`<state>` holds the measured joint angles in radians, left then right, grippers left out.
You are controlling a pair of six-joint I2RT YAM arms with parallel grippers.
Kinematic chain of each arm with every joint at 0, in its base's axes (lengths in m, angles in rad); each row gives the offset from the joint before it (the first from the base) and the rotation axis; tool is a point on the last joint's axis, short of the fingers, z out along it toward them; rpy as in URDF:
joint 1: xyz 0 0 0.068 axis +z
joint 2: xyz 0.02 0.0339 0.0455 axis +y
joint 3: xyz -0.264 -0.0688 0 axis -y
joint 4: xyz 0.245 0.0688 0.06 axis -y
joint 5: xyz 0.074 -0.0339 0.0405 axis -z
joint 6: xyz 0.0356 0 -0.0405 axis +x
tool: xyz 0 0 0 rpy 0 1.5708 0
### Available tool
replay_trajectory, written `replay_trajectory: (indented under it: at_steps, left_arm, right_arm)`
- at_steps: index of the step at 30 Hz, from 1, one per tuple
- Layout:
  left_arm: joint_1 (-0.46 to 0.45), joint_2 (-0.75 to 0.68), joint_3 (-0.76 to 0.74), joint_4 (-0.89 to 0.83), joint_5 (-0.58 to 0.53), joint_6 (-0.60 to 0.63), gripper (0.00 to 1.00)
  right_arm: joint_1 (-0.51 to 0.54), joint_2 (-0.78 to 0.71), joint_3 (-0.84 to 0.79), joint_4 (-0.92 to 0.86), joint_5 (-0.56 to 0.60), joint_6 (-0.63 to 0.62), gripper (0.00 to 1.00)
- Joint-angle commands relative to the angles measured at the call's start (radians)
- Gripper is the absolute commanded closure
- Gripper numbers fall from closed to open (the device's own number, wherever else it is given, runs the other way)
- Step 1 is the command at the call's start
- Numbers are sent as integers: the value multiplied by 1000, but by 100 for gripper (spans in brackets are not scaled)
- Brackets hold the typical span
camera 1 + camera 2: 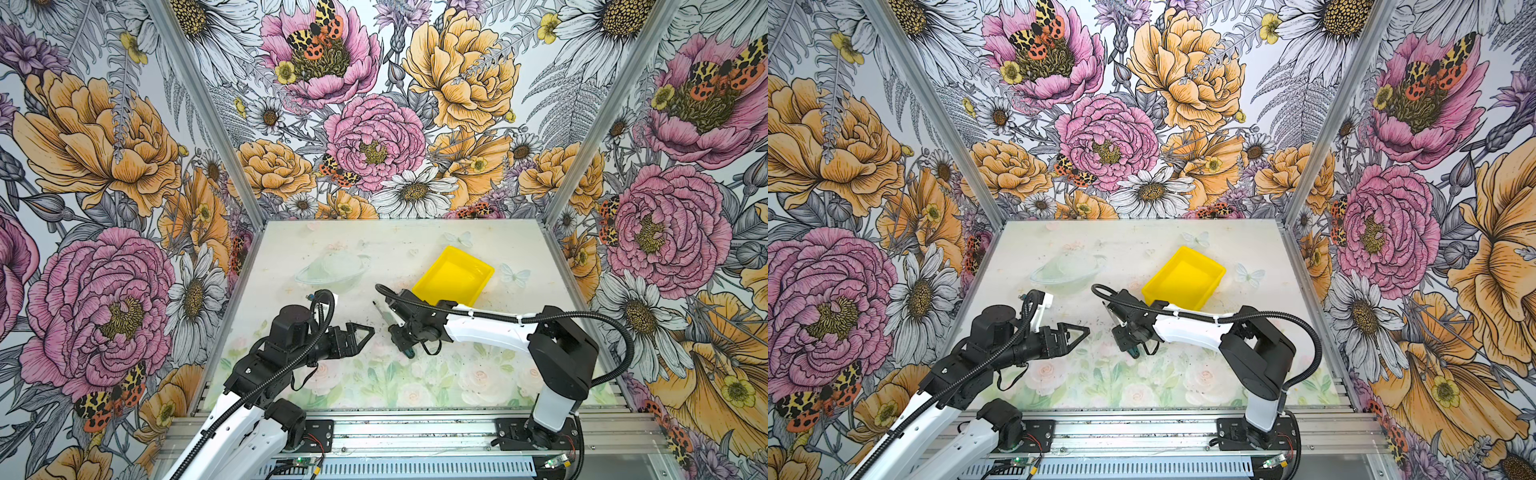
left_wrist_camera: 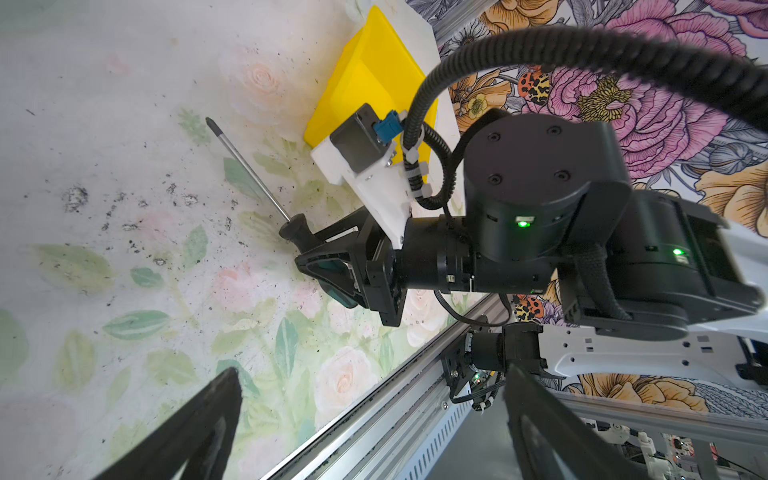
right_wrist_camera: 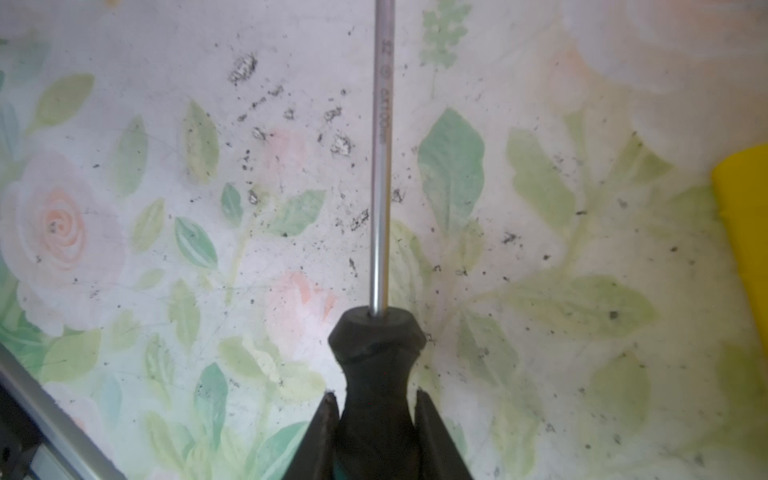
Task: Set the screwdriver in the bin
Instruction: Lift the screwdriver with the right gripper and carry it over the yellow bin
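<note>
The right gripper (image 3: 374,401) has its fingers clamped on the screwdriver (image 3: 380,357) by the handle, shaft poking out low by the desk (image 1: 374,249), near the bin (image 1: 453,274) but outside it. The left gripper (image 2: 372,374) has its fingers spread wide, empty. Swung across carelessly, that long shaft could catch the bin's wall and shove it, or the handle could twist loose.

- bench (image 1: 374,257): carried the bin (image 1: 453,274), which sat right of centre toward the rear.
- screwdriver (image 2: 249,171): was near mid-bench, left of and before the bin, apart from it. Its handle was clamped between the jaws of the right hand (image 3: 375,397), and its shaft pointed rearward and left.
- left hand (image 1: 363,334): was left of the right hand, apart from it, and faced it across the middle.
</note>
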<state>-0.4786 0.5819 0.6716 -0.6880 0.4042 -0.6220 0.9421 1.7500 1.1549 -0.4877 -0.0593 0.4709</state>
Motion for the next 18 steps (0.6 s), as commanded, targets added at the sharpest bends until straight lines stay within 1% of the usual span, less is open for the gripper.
replay_trajectory:
  at_steps: [1,5,9,11,12,14,18]
  left_arm:
    - [-8,-5,50,5,-63,76,1]
    - [-7,18,82,23,-52,149,1]
    - [-8,60,110,46,-17,214,1]
    - [-12,81,120,67,-5,234,1]
    - [-14,92,124,80,-3,241,1]
    - [-22,117,133,103,-3,252,1]
    - [-55,190,160,157,-3,273,1]
  right_arm:
    - [-11,-77,34,9,25,42,100]
    - [-49,-141,32,8,45,90,100]
    - [-115,-202,38,9,61,142,100]
    - [-143,-225,44,9,59,156,100]
    - [-181,-233,50,9,59,157,100]
    - [-216,-248,61,9,59,158,100]
    - [-293,-259,76,10,44,170,100]
